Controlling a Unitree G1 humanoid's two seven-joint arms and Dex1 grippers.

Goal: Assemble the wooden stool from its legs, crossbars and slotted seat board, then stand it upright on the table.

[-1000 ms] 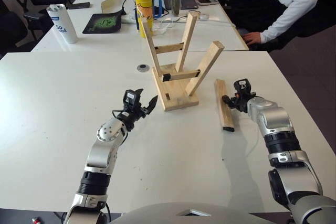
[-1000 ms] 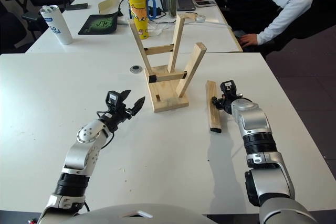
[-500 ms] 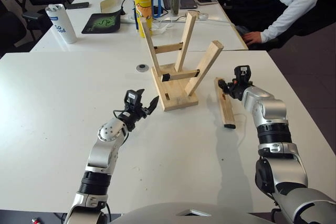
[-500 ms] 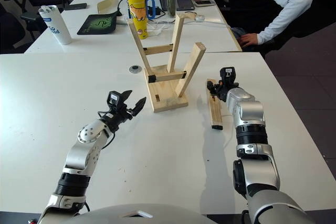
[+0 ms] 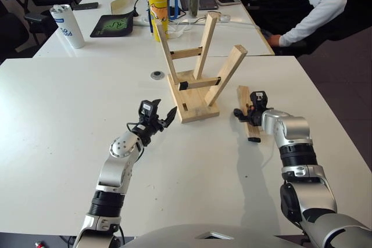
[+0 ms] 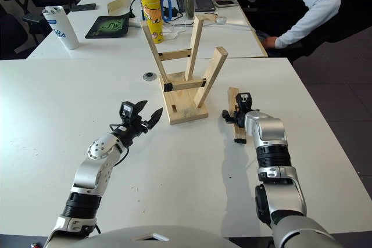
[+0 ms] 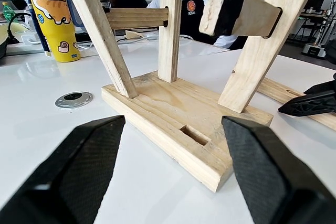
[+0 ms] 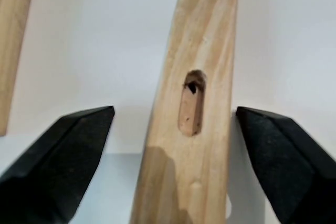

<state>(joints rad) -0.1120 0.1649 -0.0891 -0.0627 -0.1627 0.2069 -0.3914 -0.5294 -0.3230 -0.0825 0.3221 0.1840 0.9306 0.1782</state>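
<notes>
Between the fingers [image 7: 73, 177] of the left gripper [image 5: 164, 117], bare table [image 7: 157, 198] lay open up to the seat board [image 7: 173, 129] just ahead. Beyond it, three upright legs [image 7: 170, 30] barred the way. The right gripper [image 8: 174, 111] straddled the loose leg [image 8: 197, 51], with thin strips of table free inside each fingertip.

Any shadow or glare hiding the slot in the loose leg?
Right wrist view: the slot is lit, dark only inside; shadow darkens the leg nearer the camera, short of the slot. Left eye view: the right arm's shadow on the table, no glare on the leg.
</notes>
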